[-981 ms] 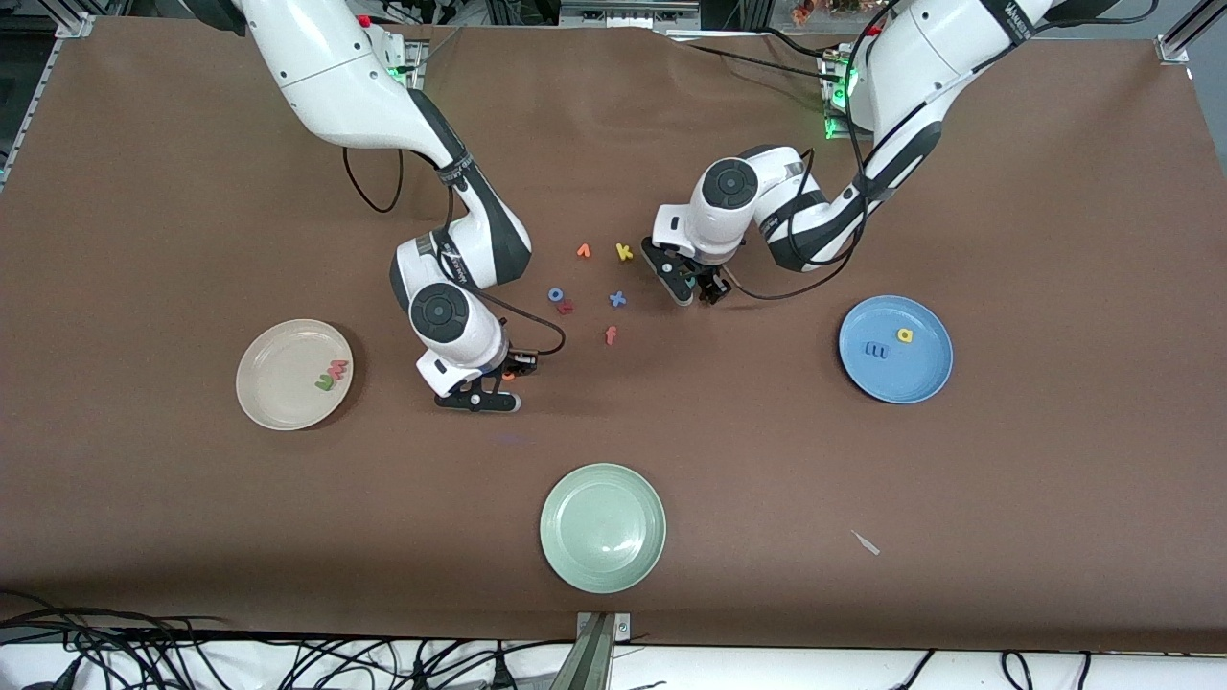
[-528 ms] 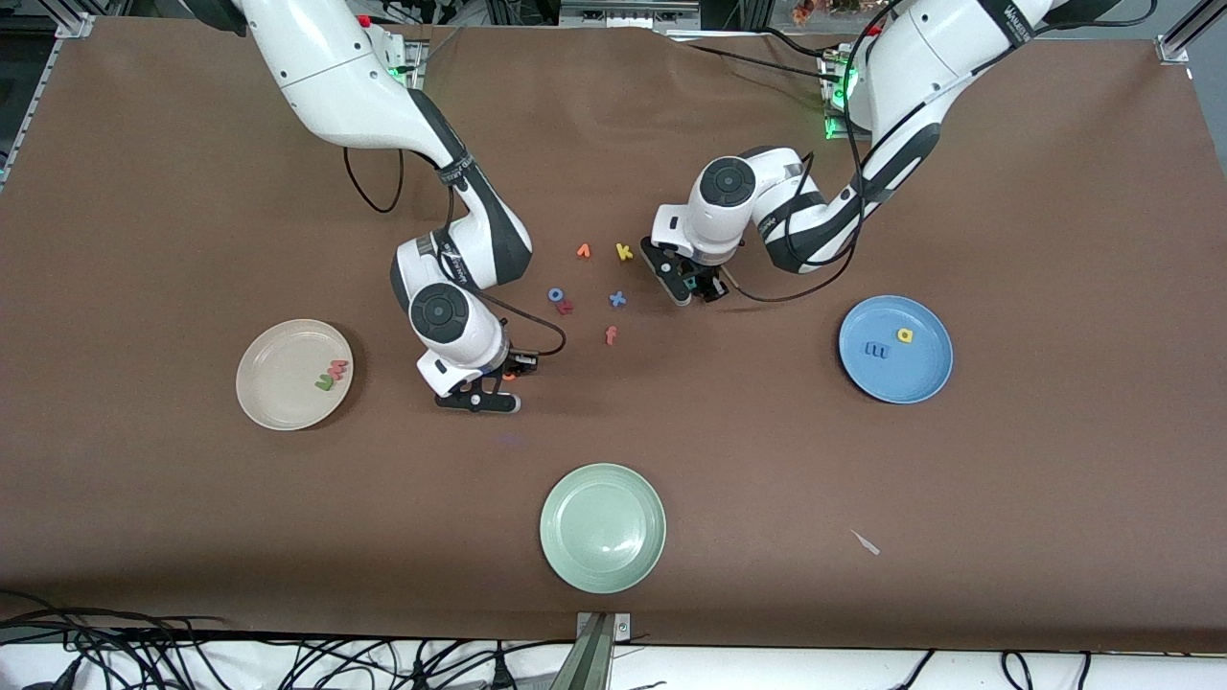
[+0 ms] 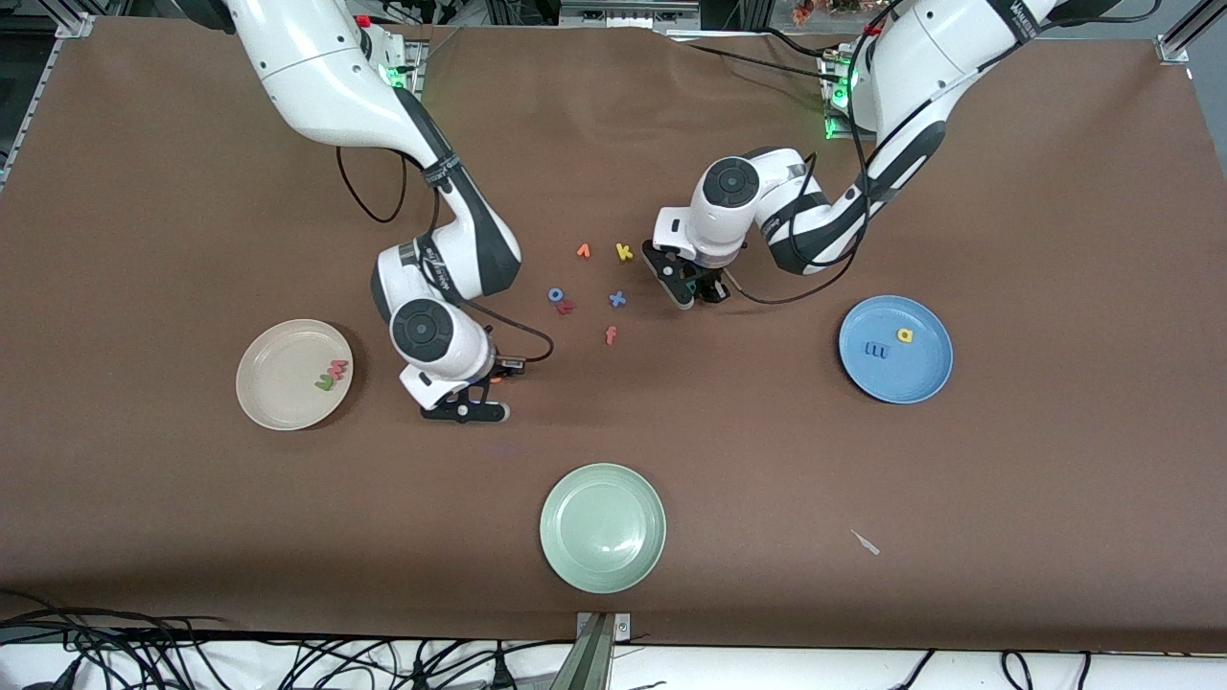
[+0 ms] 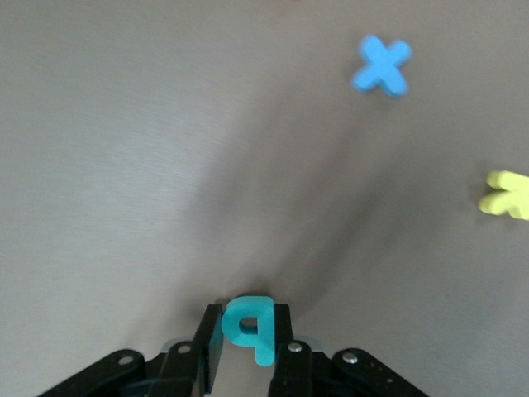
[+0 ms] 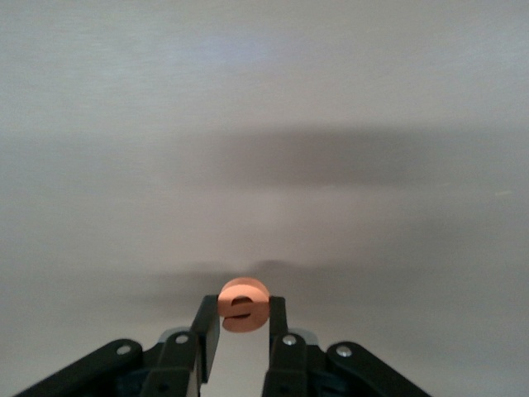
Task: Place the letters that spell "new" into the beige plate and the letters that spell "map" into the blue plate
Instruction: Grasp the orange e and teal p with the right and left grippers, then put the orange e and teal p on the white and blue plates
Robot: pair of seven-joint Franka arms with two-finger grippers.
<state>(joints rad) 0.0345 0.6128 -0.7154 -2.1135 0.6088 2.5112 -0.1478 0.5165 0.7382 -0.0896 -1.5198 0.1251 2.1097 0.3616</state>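
Note:
The beige plate [image 3: 278,369] holds the olive n [image 3: 324,383] and the pinkish-red w [image 3: 337,368]. On the blue plate [image 3: 906,379] lie the blue m [image 3: 875,351] and the yellow a [image 3: 904,334]. My right gripper [image 3: 494,379] [image 5: 241,308] is shut on the orange e [image 5: 243,304], over bare table between the beige plate and the loose letters. Close to the tabletop beside the loose letters, my left gripper [image 3: 698,287] [image 4: 248,318] is shut on the teal p [image 4: 250,325].
Loose letters lie mid-table: an orange v [image 3: 583,250], a yellow k [image 3: 624,252] [image 4: 506,195], a blue x [image 3: 617,299] [image 4: 381,65], a blue o [image 3: 555,294], a red letter [image 3: 566,308] and an orange-red f [image 3: 611,334]. A pale green plate [image 3: 602,527] sits nearer the front camera.
My left gripper has closed on the teal p. The right gripper has tightened on the orange e and shifted with it toward the beige plate.

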